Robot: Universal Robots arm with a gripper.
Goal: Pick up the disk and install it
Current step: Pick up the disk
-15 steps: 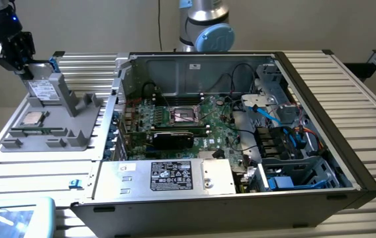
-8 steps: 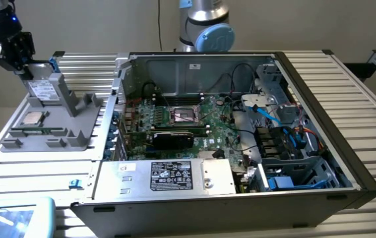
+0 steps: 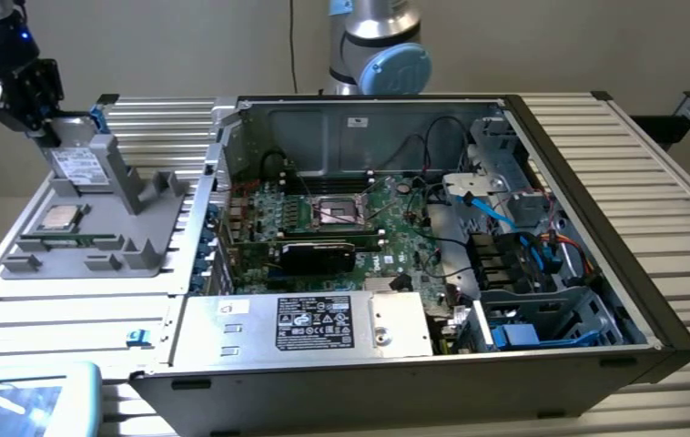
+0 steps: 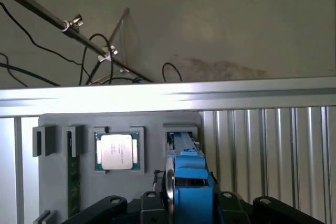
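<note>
The disk (image 3: 78, 166) is a silver drive with a white label in a blue frame. It stands on edge in a slot of the grey holder (image 3: 138, 248) at the exterior view's left, beside the open computer case (image 3: 358, 118). My gripper (image 3: 50, 130) comes down from the upper left and is shut on the disk's top end. In the wrist view the blue frame and silver edge of the disk (image 4: 190, 174) run from the holder's slot up between the black parts of the gripper (image 4: 189, 205).
On the grey holder (image 4: 157, 182) lie a square silver processor chip (image 3: 58, 218) (image 4: 116, 151) and a green memory stick (image 3: 72, 241) (image 4: 73, 179). Inside the case are the motherboard (image 3: 333, 214), cables (image 3: 497, 214) and a silver box with a black label (image 3: 320, 323). The arm's base (image 3: 376, 55) stands behind.
</note>
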